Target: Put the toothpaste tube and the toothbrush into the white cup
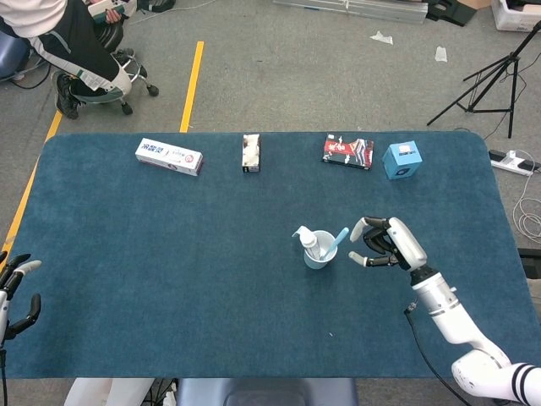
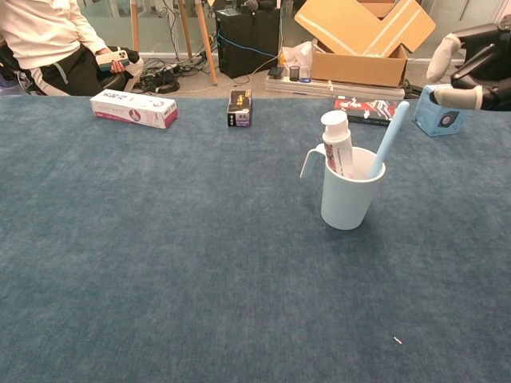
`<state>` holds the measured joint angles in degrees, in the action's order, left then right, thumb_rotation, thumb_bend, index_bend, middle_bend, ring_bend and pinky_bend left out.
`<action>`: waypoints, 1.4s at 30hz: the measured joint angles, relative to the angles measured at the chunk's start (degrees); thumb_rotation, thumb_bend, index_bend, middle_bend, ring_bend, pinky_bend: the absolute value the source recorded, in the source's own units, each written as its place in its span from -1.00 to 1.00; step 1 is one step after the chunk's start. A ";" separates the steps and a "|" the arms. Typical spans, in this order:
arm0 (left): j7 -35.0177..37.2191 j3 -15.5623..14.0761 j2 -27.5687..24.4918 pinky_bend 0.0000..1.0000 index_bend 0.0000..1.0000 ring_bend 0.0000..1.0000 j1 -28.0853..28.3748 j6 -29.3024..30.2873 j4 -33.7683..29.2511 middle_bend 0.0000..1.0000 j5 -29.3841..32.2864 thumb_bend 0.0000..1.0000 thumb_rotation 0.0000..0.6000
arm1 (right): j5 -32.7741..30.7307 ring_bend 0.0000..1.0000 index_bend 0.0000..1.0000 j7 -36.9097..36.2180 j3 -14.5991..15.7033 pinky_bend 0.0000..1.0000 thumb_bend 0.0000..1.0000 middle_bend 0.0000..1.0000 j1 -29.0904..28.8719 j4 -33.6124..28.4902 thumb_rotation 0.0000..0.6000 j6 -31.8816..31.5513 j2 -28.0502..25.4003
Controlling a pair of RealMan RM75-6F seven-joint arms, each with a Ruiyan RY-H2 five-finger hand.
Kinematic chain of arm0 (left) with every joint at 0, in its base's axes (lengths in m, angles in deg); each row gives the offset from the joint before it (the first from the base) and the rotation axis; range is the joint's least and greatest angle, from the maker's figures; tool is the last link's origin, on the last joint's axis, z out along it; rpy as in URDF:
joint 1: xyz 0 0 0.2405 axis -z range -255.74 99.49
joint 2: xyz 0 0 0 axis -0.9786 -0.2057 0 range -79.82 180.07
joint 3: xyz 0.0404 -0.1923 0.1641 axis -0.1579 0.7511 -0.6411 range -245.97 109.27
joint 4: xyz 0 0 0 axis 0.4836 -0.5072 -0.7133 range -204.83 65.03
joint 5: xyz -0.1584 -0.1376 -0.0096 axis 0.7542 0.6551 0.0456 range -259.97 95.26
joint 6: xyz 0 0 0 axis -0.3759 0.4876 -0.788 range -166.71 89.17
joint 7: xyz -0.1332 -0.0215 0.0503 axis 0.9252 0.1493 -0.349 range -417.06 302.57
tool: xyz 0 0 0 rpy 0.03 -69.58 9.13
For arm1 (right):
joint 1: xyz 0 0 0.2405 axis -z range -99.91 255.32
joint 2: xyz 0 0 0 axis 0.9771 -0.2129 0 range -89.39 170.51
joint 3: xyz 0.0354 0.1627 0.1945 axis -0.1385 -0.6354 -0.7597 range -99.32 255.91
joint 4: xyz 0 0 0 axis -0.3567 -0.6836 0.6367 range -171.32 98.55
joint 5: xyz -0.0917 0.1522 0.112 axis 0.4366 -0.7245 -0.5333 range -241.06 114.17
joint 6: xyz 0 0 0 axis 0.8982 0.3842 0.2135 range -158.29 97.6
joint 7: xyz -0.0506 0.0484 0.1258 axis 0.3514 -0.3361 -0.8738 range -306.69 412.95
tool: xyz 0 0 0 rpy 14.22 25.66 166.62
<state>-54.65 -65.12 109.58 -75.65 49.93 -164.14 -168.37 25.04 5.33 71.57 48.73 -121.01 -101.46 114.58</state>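
The white cup (image 2: pixel 348 199) (image 1: pixel 318 255) stands right of the table's middle. The toothpaste tube (image 2: pixel 337 144) (image 1: pixel 309 242) stands upright in it, cap up. A light-blue toothbrush (image 2: pixel 389 138) (image 1: pixel 335 240) leans in the cup toward the right, free of any hand. My right hand (image 1: pixel 386 243) (image 2: pixel 473 68) hovers to the right of the cup, apart from the toothbrush, fingers spread and empty. My left hand (image 1: pixel 15 288) sits at the table's near left edge, fingers apart, holding nothing.
Along the far edge lie a white toothpaste box (image 1: pixel 169 156), a small dark box (image 1: pixel 251 152), a red-black packet (image 1: pixel 347 151) and a blue cube (image 1: pixel 402 160). A person (image 2: pixel 48 40) sits beyond the far left corner. A cardboard box (image 2: pixel 363 40) lies on the floor behind.
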 measured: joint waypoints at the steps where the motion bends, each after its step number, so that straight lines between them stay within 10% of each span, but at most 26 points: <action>1: -0.09 0.01 0.05 -0.93 -0.56 -0.95 0.01 -0.02 0.02 -0.65 0.04 -0.01 1.00 | 0.35 1.00 0.16 0.52 0.03 1.00 -0.76 1.00 0.25 -0.55 1.00 -0.62 -0.41; 13: -1.39 -0.14 0.77 -0.93 -0.56 -0.95 0.33 -0.71 0.24 -0.65 0.19 -0.01 1.00 | 5.76 1.00 0.10 15.29 1.41 1.00 -0.78 1.00 4.50 -6.17 1.00 -9.16 -5.12; 22: -1.13 -0.68 1.41 -0.93 -0.54 -0.95 0.44 0.19 0.82 -0.63 -2.36 -0.01 1.00 | 9.47 0.76 0.05 40.82 2.79 1.00 -0.82 0.98 10.02 -5.44 1.00 -16.89 -5.48; 26: -0.04 -1.80 1.22 -0.93 -0.54 -0.95 0.56 -0.42 -0.02 -0.63 -3.65 -0.01 1.00 | 9.98 0.40 -0.06 51.96 4.54 0.93 -0.83 0.62 14.17 -5.29 1.00 -19.18 -5.82; 36: -0.72 -3.18 2.08 -0.93 -0.53 -0.95 1.96 -3.36 0.02 -0.63 -5.31 -0.01 1.00 | 0.85 -0.57 -0.56 66.41 5.74 -0.25 -0.84 -0.39 21.03 -7.75 1.00 -19.45 -6.38; 42: -1.44 -3.11 3.13 -0.93 -0.53 -0.95 2.95 -4.65 0.61 -0.63 -5.12 -0.01 1.00 | -3.86 -0.74 -0.59 65.56 5.07 -0.32 -0.85 -0.59 23.54 -7.29 1.00 -18.94 -5.80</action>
<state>-56.09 -68.23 112.72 -72.70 45.28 -163.53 -173.49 21.18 70.89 76.64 72.27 -128.29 -120.40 108.78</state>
